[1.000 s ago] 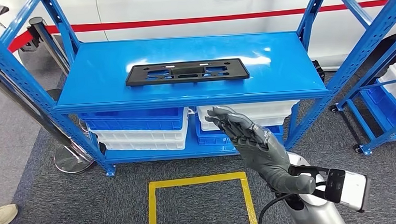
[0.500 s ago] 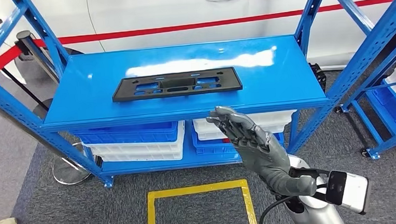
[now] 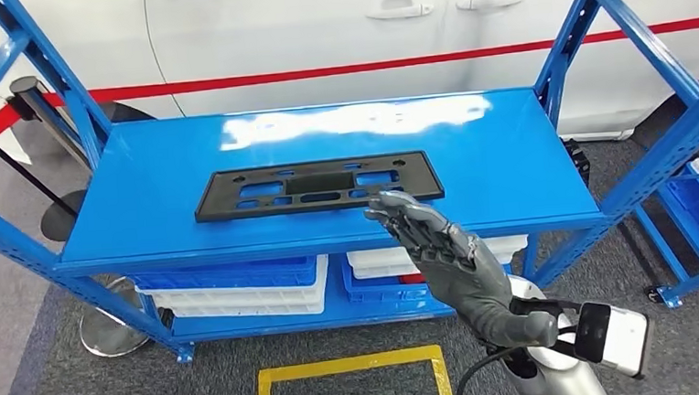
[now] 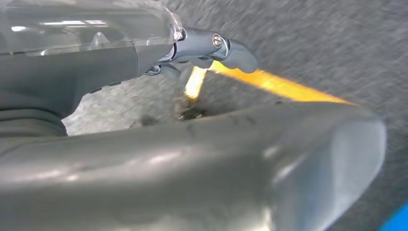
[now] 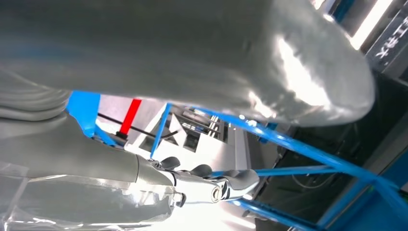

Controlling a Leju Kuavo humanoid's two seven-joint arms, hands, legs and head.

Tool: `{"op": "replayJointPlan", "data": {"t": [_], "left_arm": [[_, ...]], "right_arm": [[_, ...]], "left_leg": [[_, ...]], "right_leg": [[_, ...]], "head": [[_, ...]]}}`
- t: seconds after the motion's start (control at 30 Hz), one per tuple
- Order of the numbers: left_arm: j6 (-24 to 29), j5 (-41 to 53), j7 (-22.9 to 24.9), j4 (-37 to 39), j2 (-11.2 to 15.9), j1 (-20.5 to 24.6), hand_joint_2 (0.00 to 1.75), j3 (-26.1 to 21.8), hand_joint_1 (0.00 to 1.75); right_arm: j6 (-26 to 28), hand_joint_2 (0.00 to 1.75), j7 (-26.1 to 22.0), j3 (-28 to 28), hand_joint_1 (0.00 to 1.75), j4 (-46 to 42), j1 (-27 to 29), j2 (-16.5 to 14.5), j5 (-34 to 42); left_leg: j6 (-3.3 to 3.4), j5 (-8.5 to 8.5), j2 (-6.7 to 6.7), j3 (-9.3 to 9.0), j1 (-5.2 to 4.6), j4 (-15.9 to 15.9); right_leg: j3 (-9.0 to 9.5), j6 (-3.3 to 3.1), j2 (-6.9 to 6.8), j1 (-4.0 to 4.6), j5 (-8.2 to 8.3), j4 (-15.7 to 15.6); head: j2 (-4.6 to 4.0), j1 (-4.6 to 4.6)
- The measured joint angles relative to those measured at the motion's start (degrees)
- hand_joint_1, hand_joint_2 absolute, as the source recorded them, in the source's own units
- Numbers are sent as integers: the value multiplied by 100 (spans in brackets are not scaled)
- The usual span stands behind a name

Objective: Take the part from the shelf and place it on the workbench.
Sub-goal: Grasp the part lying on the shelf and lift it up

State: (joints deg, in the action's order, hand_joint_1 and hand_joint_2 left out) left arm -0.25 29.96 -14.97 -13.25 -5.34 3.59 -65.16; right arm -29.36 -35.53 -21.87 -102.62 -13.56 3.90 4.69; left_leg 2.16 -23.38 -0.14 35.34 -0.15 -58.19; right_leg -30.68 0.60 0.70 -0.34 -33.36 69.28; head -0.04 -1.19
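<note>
The part (image 3: 318,185) is a long flat black plate with cut-outs, lying on the blue top board of the shelf (image 3: 143,183), near its front edge. My right hand (image 3: 441,256) is raised in front of the shelf with its fingers stretched out and nothing in it. Its fingertips (image 3: 385,204) overlap the part's lower right end in the head view; contact is unclear. In the right wrist view the thumb (image 5: 240,57) and fingers (image 5: 211,185) stand apart. My left hand (image 4: 192,159) hangs over the grey carpet, holding nothing.
Blue and white bins (image 3: 242,291) are stacked on the lower shelf. A white car (image 3: 317,25) stands behind a red barrier tape. A stanchion (image 3: 107,331) stands at the left, a second blue rack (image 3: 693,186) at the right. A yellow floor marking (image 3: 347,372) lies before the shelf.
The whole picture has shifted: the camera came closer, so the shelf and part sit lower and larger. My right hand keeps its pose; its fingertips now overlap the part's lower right end.
</note>
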Motion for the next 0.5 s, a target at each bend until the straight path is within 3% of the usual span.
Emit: {"op": "replayJointPlan", "data": {"t": [0.07,0.1,0.13,0.17,0.23,0.27,0.3,0.4,0.47,0.5], "left_arm": [[-1,0,-3,0,3,-3,0,1,0],[-1,-1,-3,0,3,-10,0,1,0],[-1,1,-2,0,2,-15,0,1,0],[-2,2,-1,0,-2,-17,0,1,0],[-2,3,2,0,-9,-18,0,1,0],[-2,3,2,0,-12,-15,0,1,0],[-2,3,2,0,-12,-11,0,1,0],[-2,5,2,0,-10,5,0,3,0],[-2,4,-1,0,-10,17,0,3,0],[-3,4,-2,0,-11,18,0,3,0]], "right_arm": [[13,0,-1,-1,0,7,14,20,1],[18,0,-1,-2,0,8,19,28,1],[21,0,-1,-2,0,9,21,34,1],[23,0,-1,-3,0,9,22,40,1],[25,0,-1,-3,0,13,27,57,1],[25,0,2,-5,0,21,32,67,-1],[26,0,2,-8,0,27,38,74,-1],[27,0,-1,-14,0,22,35,86,3],[27,0,-1,-13,0,9,25,87,4],[27,0,-1,-13,0,6,24,87,4]], "left_leg": [[-7,-111,-5,-120,19,11],[-20,-172,-9,-189,33,11],[-38,-239,-14,-273,50,10],[-61,-312,-19,-369,70,9],[-135,-492,-27,-566,103,-8],[-182,-572,-32,-625,105,-13],[-234,-637,-33,-685,100,-13],[-361,-682,-21,-801,104,-67],[-396,-714,-16,-629,126,-455],[-407,-782,-15,-434,130,-789]], "right_leg": [[-488,61,-6,-41,-356,472],[-660,87,-10,-61,-491,550],[-752,112,-17,-80,-505,467],[-781,133,-28,-98,-352,248],[-786,156,-74,-131,391,-443],[-780,135,-101,-131,714,-703],[-781,97,-116,-125,934,-862],[-678,-64,-93,-111,927,-937],[-533,-151,-79,-105,856,-977],[-468,-182,-78,-93,807,-989]], "head": [[0,1],[0,2],[0,2],[0,3],[0,9],[-1,15],[-1,18],[0,16],[0,13],[0,14]]}}
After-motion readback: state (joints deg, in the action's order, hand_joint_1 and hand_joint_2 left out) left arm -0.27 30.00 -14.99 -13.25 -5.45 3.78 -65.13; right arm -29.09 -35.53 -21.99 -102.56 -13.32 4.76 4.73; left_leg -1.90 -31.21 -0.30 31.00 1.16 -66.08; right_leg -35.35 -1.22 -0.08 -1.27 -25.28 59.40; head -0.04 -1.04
